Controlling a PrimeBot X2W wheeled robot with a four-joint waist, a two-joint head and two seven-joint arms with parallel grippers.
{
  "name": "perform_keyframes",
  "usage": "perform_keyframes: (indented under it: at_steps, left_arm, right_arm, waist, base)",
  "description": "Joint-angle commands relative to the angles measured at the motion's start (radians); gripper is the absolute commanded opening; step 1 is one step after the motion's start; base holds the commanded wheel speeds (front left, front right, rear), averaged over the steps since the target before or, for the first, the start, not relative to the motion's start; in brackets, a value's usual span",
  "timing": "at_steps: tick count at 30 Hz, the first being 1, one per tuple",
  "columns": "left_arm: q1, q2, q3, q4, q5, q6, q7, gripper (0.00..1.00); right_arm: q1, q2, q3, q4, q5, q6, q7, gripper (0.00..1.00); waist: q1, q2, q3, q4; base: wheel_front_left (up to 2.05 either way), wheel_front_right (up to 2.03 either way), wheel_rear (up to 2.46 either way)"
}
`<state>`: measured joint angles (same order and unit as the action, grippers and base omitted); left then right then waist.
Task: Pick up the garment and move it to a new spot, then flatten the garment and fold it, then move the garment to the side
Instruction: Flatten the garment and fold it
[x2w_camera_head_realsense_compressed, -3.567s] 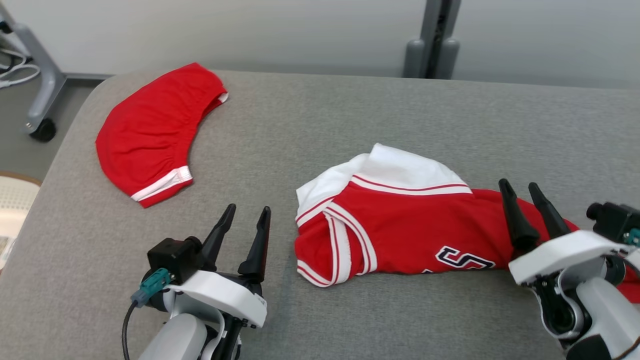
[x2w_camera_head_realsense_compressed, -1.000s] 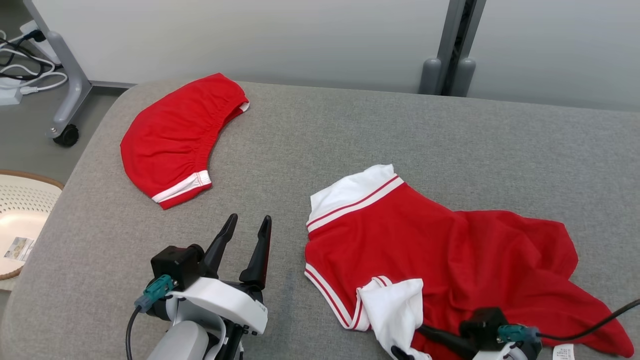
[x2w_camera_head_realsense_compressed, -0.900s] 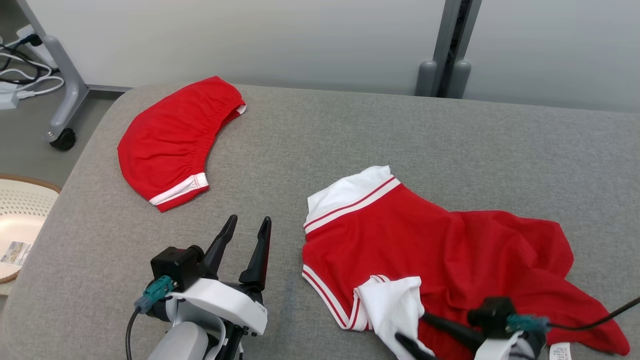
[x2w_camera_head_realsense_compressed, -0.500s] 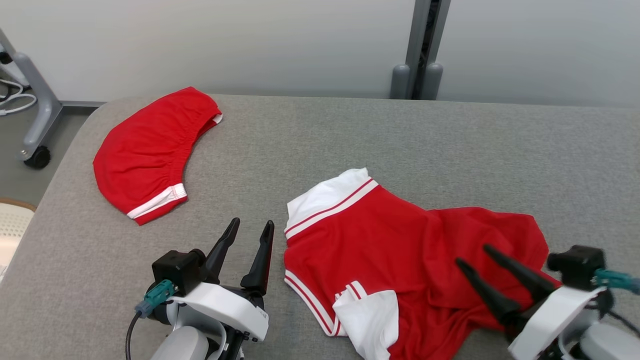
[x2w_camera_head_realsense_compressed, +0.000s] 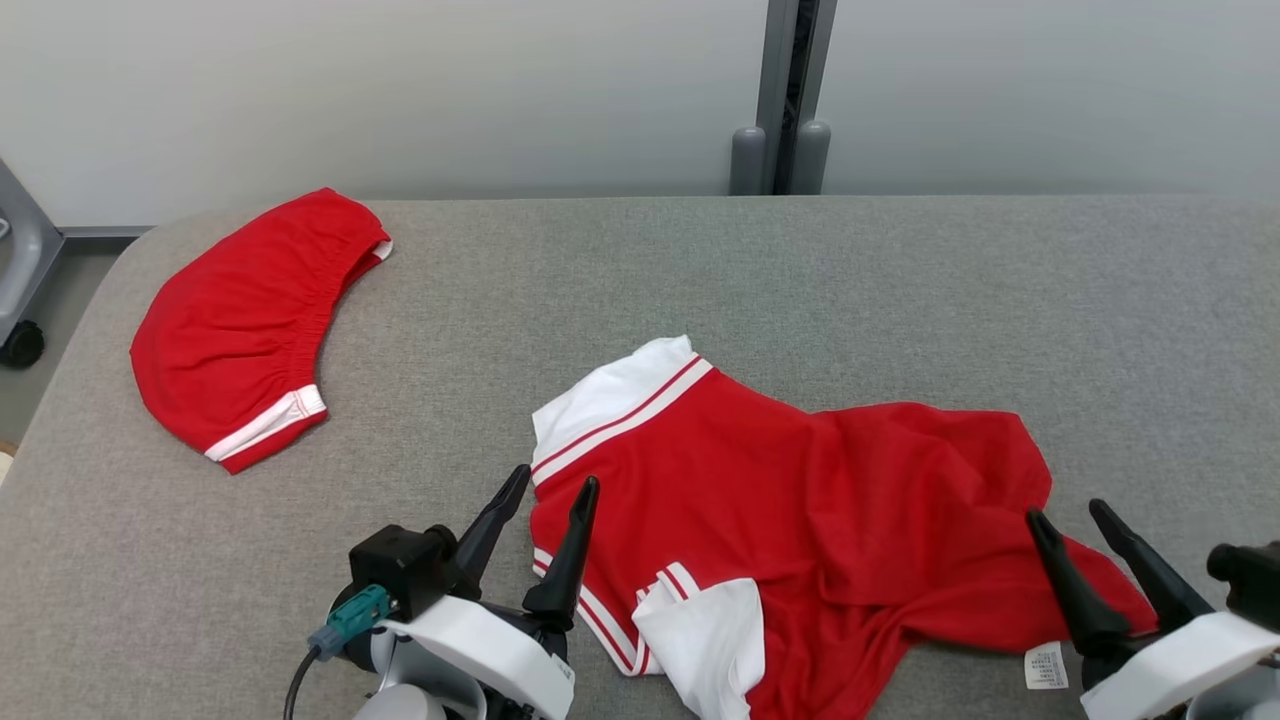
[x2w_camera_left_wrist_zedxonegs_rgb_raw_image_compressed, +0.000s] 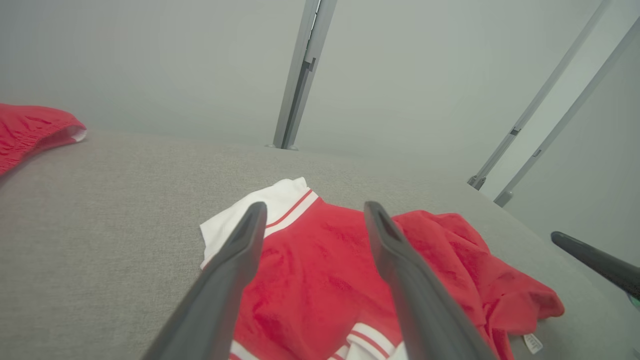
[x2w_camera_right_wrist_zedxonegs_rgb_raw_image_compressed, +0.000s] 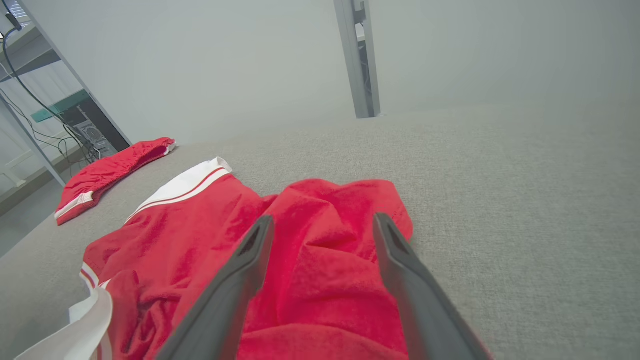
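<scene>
- Rumpled red jersey (x2w_camera_head_realsense_compressed: 800, 500) lay on the grey counter (x2w_camera_head_realsense_compressed: 700, 270).
- Left claw (x2w_camera_head_realsense_compressed: 556, 476) and right claw (x2w_camera_head_realsense_compressed: 1064, 510) were released, empty, at its near edge.

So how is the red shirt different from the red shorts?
The shirt is bigger than the shorts. The shirt lies rumpled; the shorts lie smooth and folded. The shirt has white sleeves; the shorts only a white band. Both are red and rest on the grey table.
</scene>
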<state>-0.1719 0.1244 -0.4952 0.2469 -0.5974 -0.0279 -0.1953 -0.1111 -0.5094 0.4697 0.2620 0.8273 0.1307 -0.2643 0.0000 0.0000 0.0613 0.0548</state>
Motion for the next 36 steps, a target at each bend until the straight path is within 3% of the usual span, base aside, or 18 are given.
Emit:
perform_keyframes:
  at_steps: [1,9,19,28,36]
  left_arm:
    - [0.001,0.01,0.001,-0.006,0.006,0.001,0.001,1.0]
    - [0.009,0.001,-0.045,-0.034,0.003,-0.025,0.022,1.0]
    - [0.019,-0.012,-0.142,-0.06,0.002,-0.06,0.08,1.0]
    - [-0.012,-0.022,-0.19,-0.045,-0.001,-0.07,0.131,1.0]
    - [-0.037,-0.024,-0.237,-0.019,0.02,-0.074,0.165,1.0]
  right_arm:
    - [0.013,-0.002,-0.017,-0.003,-0.007,0.0,-0.001,1.0]
    - [0.107,0.022,-0.156,-0.006,0.002,0.0,-0.001,1.0]
    - [0.194,-0.025,-0.17,0.004,0.155,0.0,-0.001,1.0]
    - [0.156,-0.048,-0.085,0.032,0.256,0.0,0.009,1.0]
    - [0.119,-0.063,-0.042,0.077,0.271,0.0,0.001,1.0]
  waist:
    - [0.0,0.0,0.003,-0.003]
    - [0.0,0.0,0.018,-0.004]
    - [0.0,0.0,0.044,-0.018]
    - [0.0,0.0,0.076,-0.023]
    - [0.0,0.0,0.088,-0.02]
  base:
    - [0.0,0.0,0.0]
    - [0.0,0.0,0.0]
    - [0.0,0.0,0.0]
    - [0.0,0.0,0.0]
    - [0.0,0.0,0.0]
